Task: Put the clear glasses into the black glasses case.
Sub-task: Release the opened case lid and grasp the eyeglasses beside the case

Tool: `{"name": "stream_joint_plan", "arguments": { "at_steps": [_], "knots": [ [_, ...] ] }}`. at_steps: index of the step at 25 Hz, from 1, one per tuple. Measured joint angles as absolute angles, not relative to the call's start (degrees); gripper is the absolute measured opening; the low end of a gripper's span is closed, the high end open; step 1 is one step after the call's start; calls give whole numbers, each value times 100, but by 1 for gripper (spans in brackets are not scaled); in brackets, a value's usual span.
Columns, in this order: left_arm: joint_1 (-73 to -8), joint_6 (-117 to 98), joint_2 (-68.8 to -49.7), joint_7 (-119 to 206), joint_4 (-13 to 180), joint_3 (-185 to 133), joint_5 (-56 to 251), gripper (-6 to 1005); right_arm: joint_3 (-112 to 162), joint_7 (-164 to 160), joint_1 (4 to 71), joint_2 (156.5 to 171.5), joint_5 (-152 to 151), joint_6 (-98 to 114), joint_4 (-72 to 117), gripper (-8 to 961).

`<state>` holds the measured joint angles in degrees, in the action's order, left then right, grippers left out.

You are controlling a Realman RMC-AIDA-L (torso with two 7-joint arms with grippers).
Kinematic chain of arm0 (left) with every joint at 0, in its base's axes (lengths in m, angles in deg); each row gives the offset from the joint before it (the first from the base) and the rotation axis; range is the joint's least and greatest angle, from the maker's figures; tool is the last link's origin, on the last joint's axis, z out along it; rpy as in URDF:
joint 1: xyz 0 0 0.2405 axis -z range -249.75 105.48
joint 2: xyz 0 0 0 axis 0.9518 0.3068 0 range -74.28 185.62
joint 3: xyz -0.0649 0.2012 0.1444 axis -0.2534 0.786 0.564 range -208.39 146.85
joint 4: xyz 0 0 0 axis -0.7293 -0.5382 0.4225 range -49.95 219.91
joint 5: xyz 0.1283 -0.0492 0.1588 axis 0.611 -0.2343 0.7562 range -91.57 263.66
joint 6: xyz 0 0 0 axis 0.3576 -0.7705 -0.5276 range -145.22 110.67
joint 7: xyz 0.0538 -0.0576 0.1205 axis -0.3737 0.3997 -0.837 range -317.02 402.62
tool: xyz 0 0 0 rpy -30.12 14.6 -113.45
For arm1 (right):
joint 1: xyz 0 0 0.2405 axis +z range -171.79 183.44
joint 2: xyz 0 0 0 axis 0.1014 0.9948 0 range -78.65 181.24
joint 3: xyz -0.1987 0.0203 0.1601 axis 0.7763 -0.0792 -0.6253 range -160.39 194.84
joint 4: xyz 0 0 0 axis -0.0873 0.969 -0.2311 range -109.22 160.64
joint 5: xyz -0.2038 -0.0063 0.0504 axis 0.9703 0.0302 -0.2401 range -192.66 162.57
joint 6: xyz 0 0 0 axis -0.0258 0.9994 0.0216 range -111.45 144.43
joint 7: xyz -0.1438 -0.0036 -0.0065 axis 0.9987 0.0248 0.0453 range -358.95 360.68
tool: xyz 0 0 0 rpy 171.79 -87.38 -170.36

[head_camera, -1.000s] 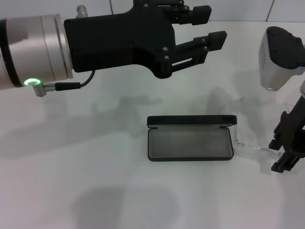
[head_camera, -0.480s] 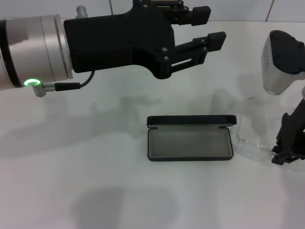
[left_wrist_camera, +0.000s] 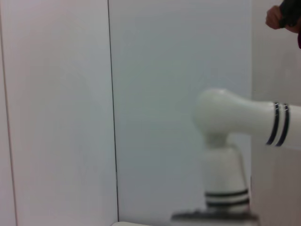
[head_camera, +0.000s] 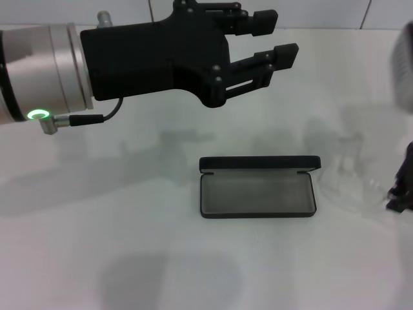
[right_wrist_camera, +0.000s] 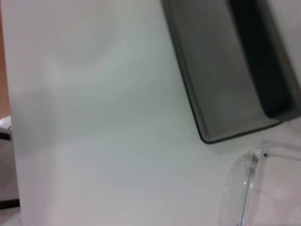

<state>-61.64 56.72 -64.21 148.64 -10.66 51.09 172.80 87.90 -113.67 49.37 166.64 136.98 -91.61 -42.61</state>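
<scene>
The black glasses case (head_camera: 258, 188) lies open in the middle of the white table, grey lining up, lid standing at its far side. In the right wrist view the case (right_wrist_camera: 225, 70) shows close, with the clear glasses (right_wrist_camera: 247, 186) just beyond its short end. From the head view the clear glasses (head_camera: 352, 175) are a faint transparent shape right of the case, a little apart from it. My right gripper (head_camera: 401, 194) sits at the picture's right edge, next to the glasses and mostly cut off. High over the table's far side, my left gripper (head_camera: 277, 37) hangs open and empty.
A white tiled wall (left_wrist_camera: 61, 108) runs behind the table. The left wrist view holds that wall, a white arm joint (left_wrist_camera: 225, 117) and a person's hand at the top right corner. The left arm's big body (head_camera: 129, 58) fills the upper left of the head view.
The right arm has moved right, almost out of the head view. The clear glasses have shifted right with it, away from the case's end. The left arm has barely moved.
</scene>
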Motion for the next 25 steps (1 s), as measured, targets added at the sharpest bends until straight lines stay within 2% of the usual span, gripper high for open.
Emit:
{"name": "stream_joint_plan", "arguments": {
  "at_steps": [9,15,19,25],
  "knots": [
    [-6190,5670,-6417,14923,-1047,4800,16887,340,6852,-11218,4269,16670,12402,-10390,-6518,117],
    [-6083,5672,-6412,14910,-1045,4728,16592,331,6356,-10795,3646,16736,10800,-10341,-7152,-1],
    [-6022,5673,-6404,14911,-1043,4723,16578,325,6347,-10664,3569,16741,10870,-10146,-7081,16],
    [-6027,5673,-6403,14892,-953,4673,16579,324,6427,-10854,3826,16690,11803,-10125,-7111,41]
  ]
}}
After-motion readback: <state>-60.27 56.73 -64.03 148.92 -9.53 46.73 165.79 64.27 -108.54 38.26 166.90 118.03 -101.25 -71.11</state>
